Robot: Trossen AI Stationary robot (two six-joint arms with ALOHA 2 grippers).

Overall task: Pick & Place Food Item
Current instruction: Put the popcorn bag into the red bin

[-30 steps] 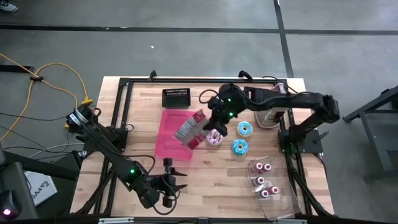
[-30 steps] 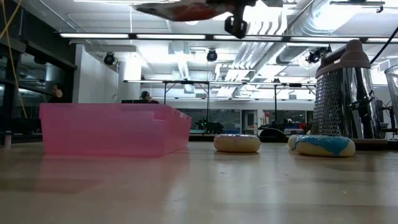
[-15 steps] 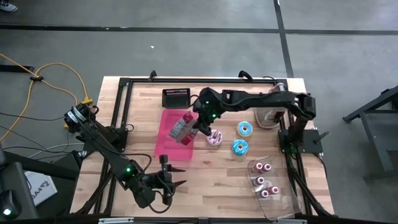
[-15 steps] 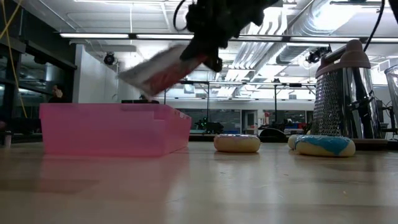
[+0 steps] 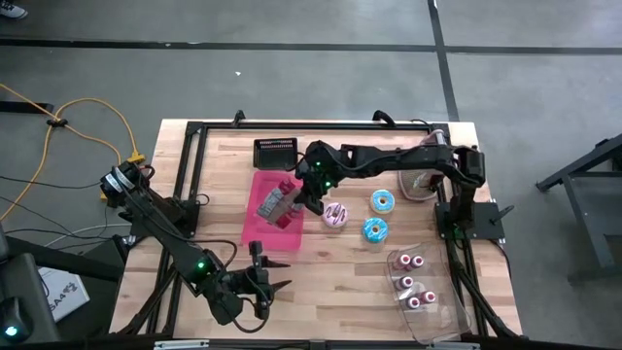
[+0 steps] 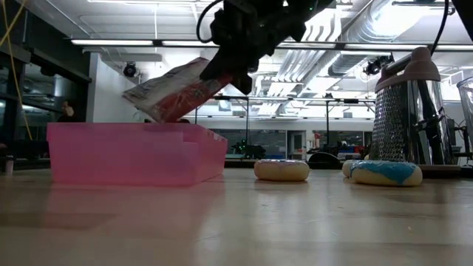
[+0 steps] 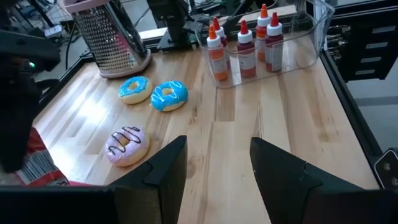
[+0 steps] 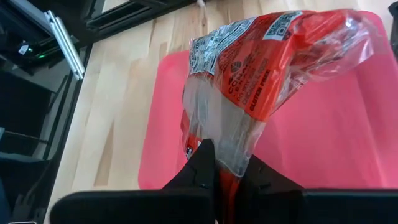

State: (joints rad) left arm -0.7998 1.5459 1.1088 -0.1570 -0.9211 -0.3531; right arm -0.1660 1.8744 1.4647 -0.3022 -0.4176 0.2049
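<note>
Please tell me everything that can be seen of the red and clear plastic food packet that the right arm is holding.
The red and clear crinkled plastic food packet is a flat, soft bag with a white printed label and barcodes near one end. The right gripper is shut on its narrow end, and nothing else touches it. It hangs tilted, free end lower, just above the shallow pink plastic bin, not yet resting inside. The low view shows its lower end about level with the bin's rim. Its contents cannot be made out.
</note>
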